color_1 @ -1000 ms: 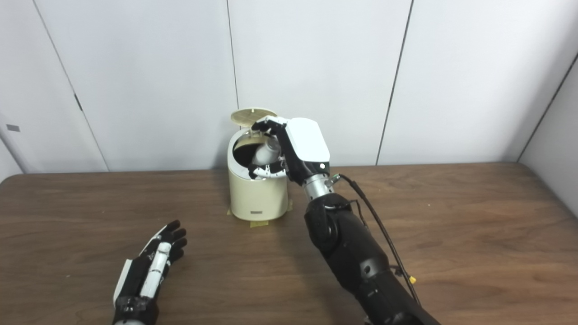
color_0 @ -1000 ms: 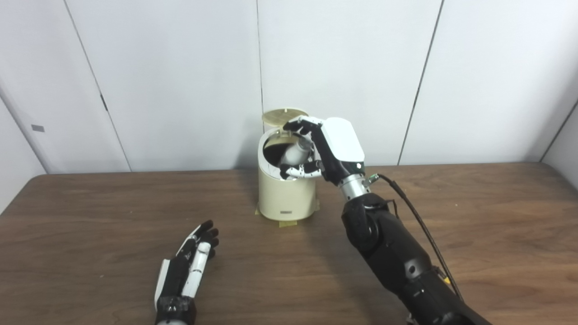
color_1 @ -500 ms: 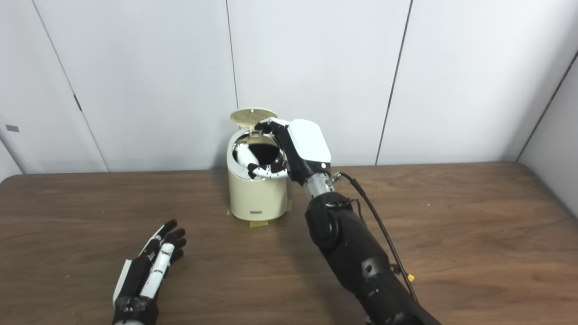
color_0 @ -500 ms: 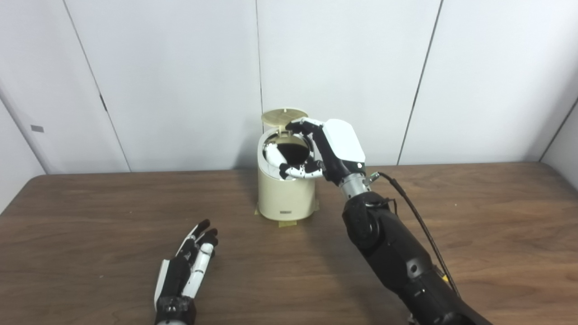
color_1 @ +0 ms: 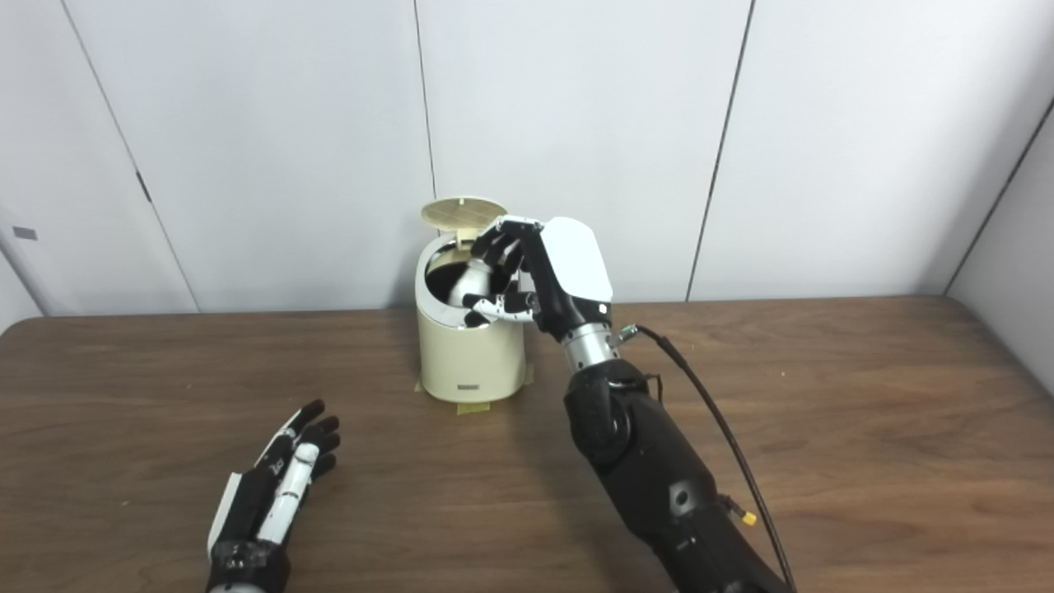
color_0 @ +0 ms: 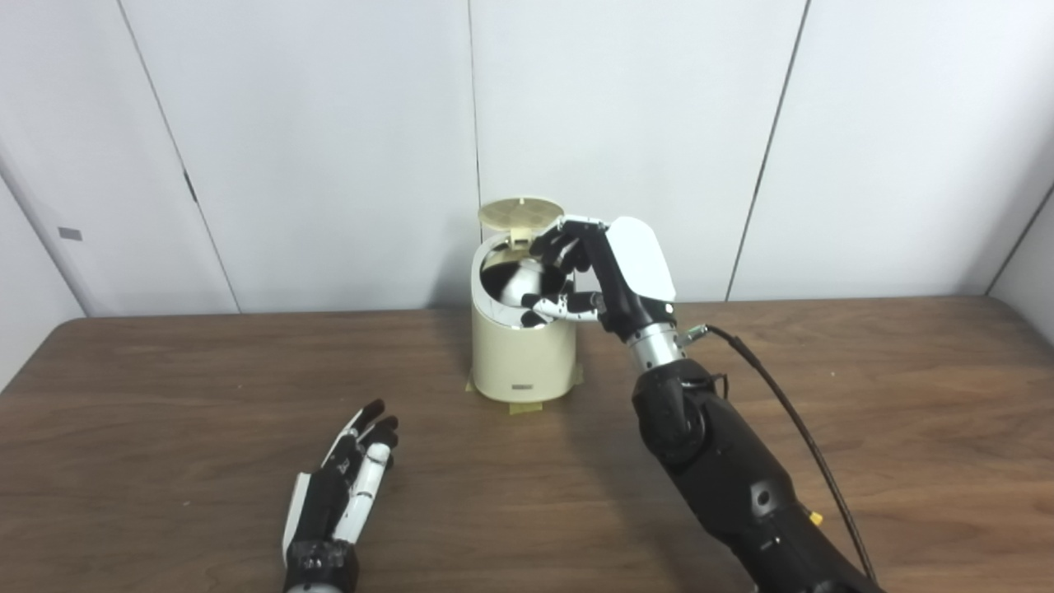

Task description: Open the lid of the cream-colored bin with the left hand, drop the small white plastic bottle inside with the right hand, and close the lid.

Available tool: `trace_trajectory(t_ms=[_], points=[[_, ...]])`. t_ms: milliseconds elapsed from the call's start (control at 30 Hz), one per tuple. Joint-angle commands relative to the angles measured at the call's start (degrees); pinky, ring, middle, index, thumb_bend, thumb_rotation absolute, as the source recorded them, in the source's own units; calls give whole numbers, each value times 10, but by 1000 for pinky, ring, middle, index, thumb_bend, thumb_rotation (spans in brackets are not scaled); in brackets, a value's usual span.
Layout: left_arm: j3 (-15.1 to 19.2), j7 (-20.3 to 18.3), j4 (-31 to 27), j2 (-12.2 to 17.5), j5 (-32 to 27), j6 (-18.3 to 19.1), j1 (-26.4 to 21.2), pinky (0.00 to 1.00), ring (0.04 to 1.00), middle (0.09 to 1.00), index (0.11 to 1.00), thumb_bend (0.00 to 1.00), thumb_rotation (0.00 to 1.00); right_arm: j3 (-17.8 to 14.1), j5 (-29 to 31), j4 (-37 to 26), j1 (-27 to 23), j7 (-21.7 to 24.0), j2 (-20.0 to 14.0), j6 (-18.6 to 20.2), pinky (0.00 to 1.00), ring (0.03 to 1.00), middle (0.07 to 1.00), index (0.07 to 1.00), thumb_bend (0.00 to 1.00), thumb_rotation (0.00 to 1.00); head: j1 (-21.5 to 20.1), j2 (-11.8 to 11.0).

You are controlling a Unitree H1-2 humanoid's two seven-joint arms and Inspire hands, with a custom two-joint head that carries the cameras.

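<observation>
White bottle (color_0: 520, 284) inside open bin (color_0: 523, 350), below right robot hand (color_0: 605, 276).

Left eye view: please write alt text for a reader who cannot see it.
The right hand, fingers curled, hovers at the mouth of a cream-colored cylindrical bin whose round lid stands open; a small white plastic bottle shows inside the opening. The left hand rests open on the brown wooden table, apart from the bin.
</observation>
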Motion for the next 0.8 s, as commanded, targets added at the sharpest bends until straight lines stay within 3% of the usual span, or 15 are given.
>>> trace_trajectory(t_ms=[0,233,400,567,767], points=[[-4,-3,4,-1,5,-9,-13,905,873,870,928,497,680,-10,5,-28,-22,-11,-7,-20,380,414,494,499,520,0,0,0],[-3,-4,15,1,3,-15,-18,916,879,870,929,505,680,-25,2,-52,-4,-26,-12,-31,391,427,487,493,521,0,-2,-6],[2,-3,20,0,-5,-18,-22,910,877,866,925,525,679,-59,38,-101,34,-6,-10,-16,345,400,481,508,520,0,-4,-10],[11,-2,22,0,-14,-17,-27,896,867,859,919,543,665,-100,107,-163,73,53,-4,29,331,400,473,528,518,0,-6,-14],[23,2,28,2,-20,-20,-36,882,866,865,908,586,670,-140,184,-277,142,156,-19,148,396,424,477,542,514,0,-11,-16]])
